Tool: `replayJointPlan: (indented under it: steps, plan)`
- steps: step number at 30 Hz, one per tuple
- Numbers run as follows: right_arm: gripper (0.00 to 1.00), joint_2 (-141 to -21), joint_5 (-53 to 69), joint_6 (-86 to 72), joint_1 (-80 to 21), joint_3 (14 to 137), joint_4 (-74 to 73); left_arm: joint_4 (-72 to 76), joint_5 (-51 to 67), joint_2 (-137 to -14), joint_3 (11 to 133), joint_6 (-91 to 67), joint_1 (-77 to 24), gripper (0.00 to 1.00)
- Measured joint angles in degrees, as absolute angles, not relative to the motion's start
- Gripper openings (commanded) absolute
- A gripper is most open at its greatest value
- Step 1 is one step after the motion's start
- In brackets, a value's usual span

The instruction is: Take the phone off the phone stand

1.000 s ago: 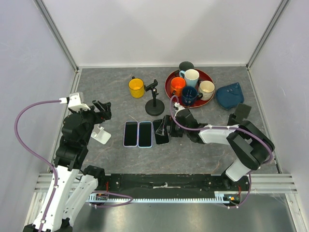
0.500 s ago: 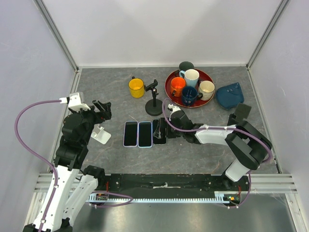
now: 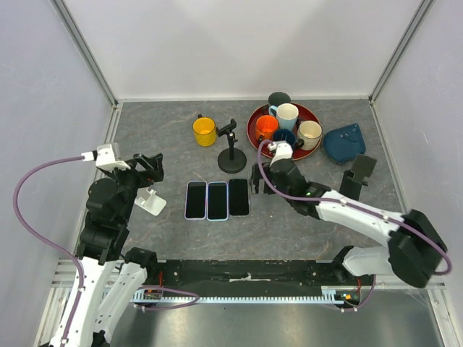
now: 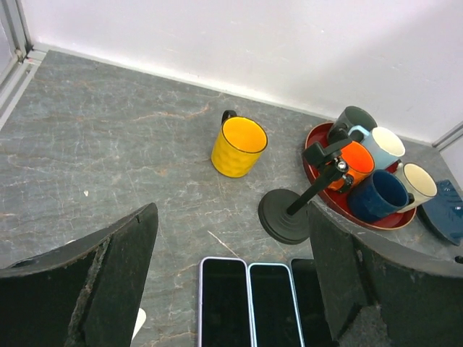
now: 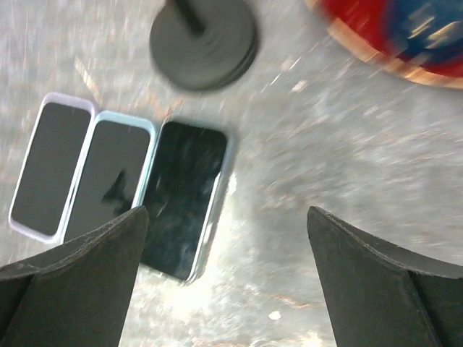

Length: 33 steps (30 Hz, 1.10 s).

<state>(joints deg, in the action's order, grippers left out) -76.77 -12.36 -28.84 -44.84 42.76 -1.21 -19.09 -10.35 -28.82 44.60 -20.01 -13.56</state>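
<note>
Three in a row now: the dark phone is lying flat on the bench beside two other phones, just ahead of the right fingers. Those were gripping it a sec ago & are now spreading wide, empty, backing off. Left fingers are hanging wide open too, w/ the white stand below. Phone's off its stand, so task prob. done.

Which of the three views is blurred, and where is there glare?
Right wrist view: smeared all over, worst at the red tray and the table on the right; a pale glare patch lies on the table beside the black phone. Left wrist view: sharp, evenly lit. Top view: sharp, soft shadows only.
</note>
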Motion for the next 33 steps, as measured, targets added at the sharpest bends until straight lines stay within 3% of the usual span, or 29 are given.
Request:
replayJointPlan:
  steps: [9, 20, 25, 33]
  plan:
    - [0.98, -55.51, -38.15, -13.32, -44.62, 45.80, -4.29, -18.31, -11.70, -21.02, 43.20, -18.17, -13.56, 0.95]
    - [0.98, -23.90, -46.41, 7.62, -44.49, 44.53, 2.61, -14.09, -19.57, -7.27, 42.92, -14.15, -13.58, 1.00]
    - [0.98, -18.11, -46.83, 14.31, -44.49, 41.47, 3.07, -8.05, -27.27, -0.25, 36.84, -13.82, -13.58, 1.00]
    - [0.98, -17.56, -48.56, 20.29, -44.49, 36.03, 6.39, -7.42, -34.48, -0.40, 33.17, -13.82, -13.58, 1.00]
